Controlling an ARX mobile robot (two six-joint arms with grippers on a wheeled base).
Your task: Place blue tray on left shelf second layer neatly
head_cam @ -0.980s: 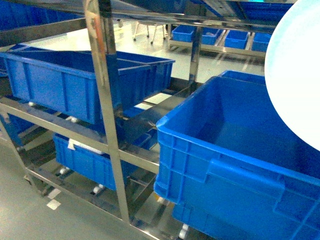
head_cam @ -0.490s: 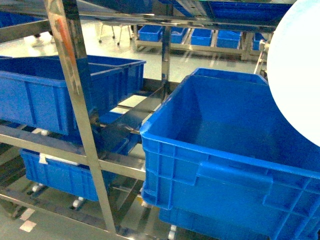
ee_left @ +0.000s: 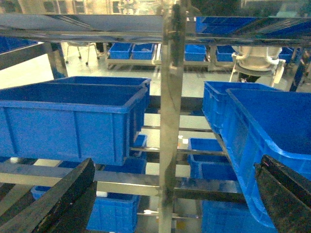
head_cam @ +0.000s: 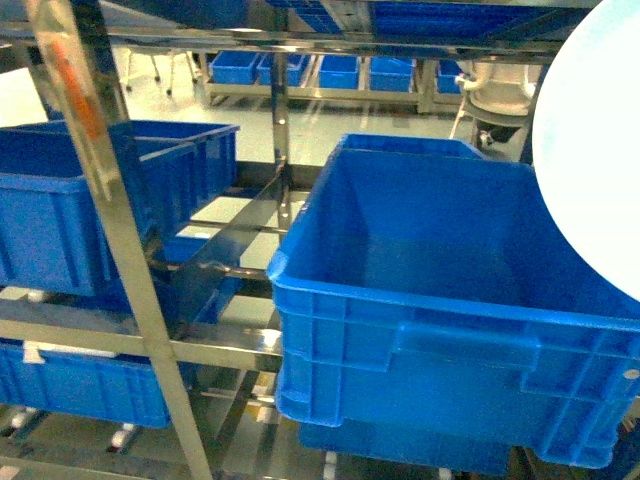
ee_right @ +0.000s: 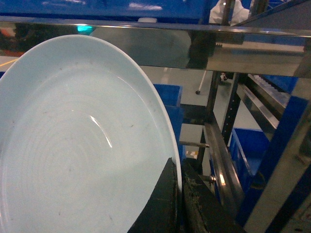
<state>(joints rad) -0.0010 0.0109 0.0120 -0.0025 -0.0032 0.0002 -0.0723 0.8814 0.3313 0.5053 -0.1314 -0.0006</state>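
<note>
Steel rack point(head_cam: 120, 240) of blue crates point(head_cam: 450, 330) (polished floor behind), right pincer point(ee_right: 177, 194) clamping blue tray point(ee_right: 77, 145), left pincer point(ee_left: 170, 194) spread wide

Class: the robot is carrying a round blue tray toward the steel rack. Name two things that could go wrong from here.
1. The right gripper pinches only the rim of the blue tray, so it might slip or swing.
2. Crates fill the tier: a large blue crate sits directly ahead, with a steel post nearby. The tray may strike either.

1 blue tray point(ee_right: 73, 145), many crates point(head_cam: 450, 300)
</note>
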